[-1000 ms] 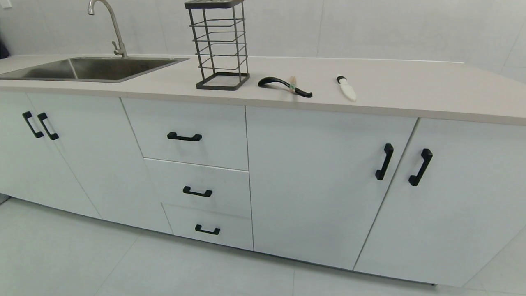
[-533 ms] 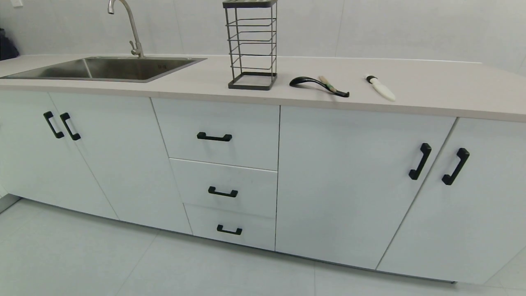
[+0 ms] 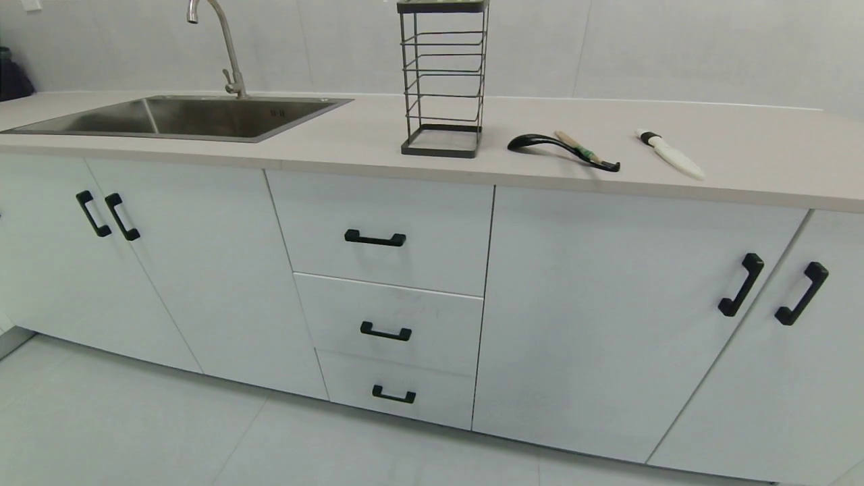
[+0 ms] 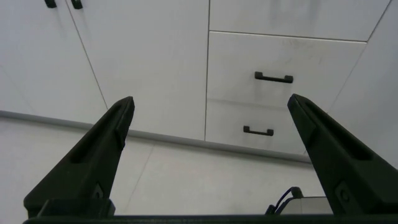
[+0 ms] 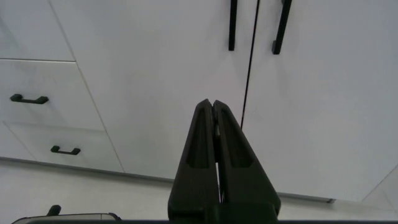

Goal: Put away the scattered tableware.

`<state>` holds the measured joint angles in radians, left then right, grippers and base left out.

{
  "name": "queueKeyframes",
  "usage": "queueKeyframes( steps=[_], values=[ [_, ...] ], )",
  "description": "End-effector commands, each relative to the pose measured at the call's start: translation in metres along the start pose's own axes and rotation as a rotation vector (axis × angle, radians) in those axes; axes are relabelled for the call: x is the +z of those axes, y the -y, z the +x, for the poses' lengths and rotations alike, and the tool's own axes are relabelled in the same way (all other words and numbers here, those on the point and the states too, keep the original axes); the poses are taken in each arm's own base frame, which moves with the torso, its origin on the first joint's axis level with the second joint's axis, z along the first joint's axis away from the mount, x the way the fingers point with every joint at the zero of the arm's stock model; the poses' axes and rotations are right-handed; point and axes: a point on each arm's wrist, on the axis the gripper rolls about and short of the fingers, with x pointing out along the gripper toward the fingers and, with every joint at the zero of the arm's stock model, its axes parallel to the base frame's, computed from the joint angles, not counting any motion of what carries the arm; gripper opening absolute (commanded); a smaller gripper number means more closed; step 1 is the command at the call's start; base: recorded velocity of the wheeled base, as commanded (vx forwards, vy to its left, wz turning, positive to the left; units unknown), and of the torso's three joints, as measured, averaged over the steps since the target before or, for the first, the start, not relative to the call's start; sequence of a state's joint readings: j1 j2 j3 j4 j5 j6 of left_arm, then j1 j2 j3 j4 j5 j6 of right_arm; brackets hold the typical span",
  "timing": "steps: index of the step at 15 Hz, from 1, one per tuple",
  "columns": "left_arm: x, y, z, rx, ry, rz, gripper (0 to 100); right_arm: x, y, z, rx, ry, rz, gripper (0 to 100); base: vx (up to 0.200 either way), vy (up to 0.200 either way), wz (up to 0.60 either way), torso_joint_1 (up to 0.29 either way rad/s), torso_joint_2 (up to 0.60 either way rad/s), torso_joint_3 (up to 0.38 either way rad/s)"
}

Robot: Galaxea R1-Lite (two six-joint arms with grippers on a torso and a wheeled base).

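Observation:
On the pale countertop [image 3: 742, 145], a black ladle [image 3: 540, 141] lies right of a tall black wire rack [image 3: 442, 81]. A wooden-handled utensil [image 3: 579, 147] with a green band rests across the ladle's handle. Farther right lies a white knife [image 3: 671, 156] with a black collar. My left gripper [image 4: 211, 99] is open and holds nothing, low before the drawer fronts [image 4: 273, 78]. My right gripper [image 5: 212, 104] is shut on nothing, facing the white cabinet doors [image 5: 155, 74] well below the counter.
A steel sink [image 3: 182, 116] with a curved faucet [image 3: 226, 47] sits at the counter's left. Below are three stacked drawers [image 3: 385, 236] with black handles, flanked by cabinet doors [image 3: 607, 304]. Pale floor tiles [image 3: 135, 432] lie in front.
The whole head picture has shifted right and slightly down, so the camera moved. The rack, ladle and knife keep their places on the counter.

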<state>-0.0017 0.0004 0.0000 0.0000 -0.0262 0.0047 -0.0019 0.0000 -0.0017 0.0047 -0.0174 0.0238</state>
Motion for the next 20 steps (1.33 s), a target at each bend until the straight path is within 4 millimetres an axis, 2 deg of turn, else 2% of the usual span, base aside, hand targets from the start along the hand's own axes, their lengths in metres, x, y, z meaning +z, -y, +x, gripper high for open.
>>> queueKeyframes(
  steps=[1, 12, 13, 14, 15, 16, 20],
  values=[
    [0.0, 0.0, 0.0, 0.0, 0.0, 0.0, 100, 0.0, 0.0, 0.0, 0.001, -0.002, -0.001, 0, 0.2, 0.0, 0.0, 0.002, 0.0, -0.002],
    [0.0, 0.0, 0.0, -0.02, 0.002, 0.002, 100, 0.0, 0.0, 0.0, 0.001, -0.002, -0.002, 0, 0.0, 0.0, 0.0, 0.0, 0.0, 0.0],
    [0.005, 0.001, -0.001, -0.053, 0.035, 0.008, 100, 0.0, 0.0, 0.0, 0.001, -0.002, -0.002, 0, 0.0, 0.0, 0.0, 0.0, 0.0, 0.0],
    [0.043, 0.002, -0.012, -0.063, 0.221, 0.001, 100, 0.0, 0.0, 0.0, 0.001, -0.002, -0.002, 0, 0.0, 0.0, 0.0, 0.0, 0.0, 0.0],
    [0.069, 0.003, -0.015, -0.046, 0.266, 0.007, 100, 0.0, 0.0, 0.0, 0.001, -0.002, -0.002, 0, 0.0, 0.0, 0.0, 0.0, 0.0, 0.0],
    [0.085, 0.004, -0.014, -0.053, 0.268, 0.026, 100, 0.0, 0.0, 0.0, 0.001, -0.002, -0.002, 0, 0.0, 0.0, 0.0, 0.0, 0.0, 0.0],
    [0.082, 0.004, 0.0, -0.128, 0.17, 0.047, 100, 0.0, 0.0, 0.0, 0.001, -0.002, -0.002, 0, 0.0, 0.0, 0.0, 0.0, 0.0, 0.0]
  ],
)
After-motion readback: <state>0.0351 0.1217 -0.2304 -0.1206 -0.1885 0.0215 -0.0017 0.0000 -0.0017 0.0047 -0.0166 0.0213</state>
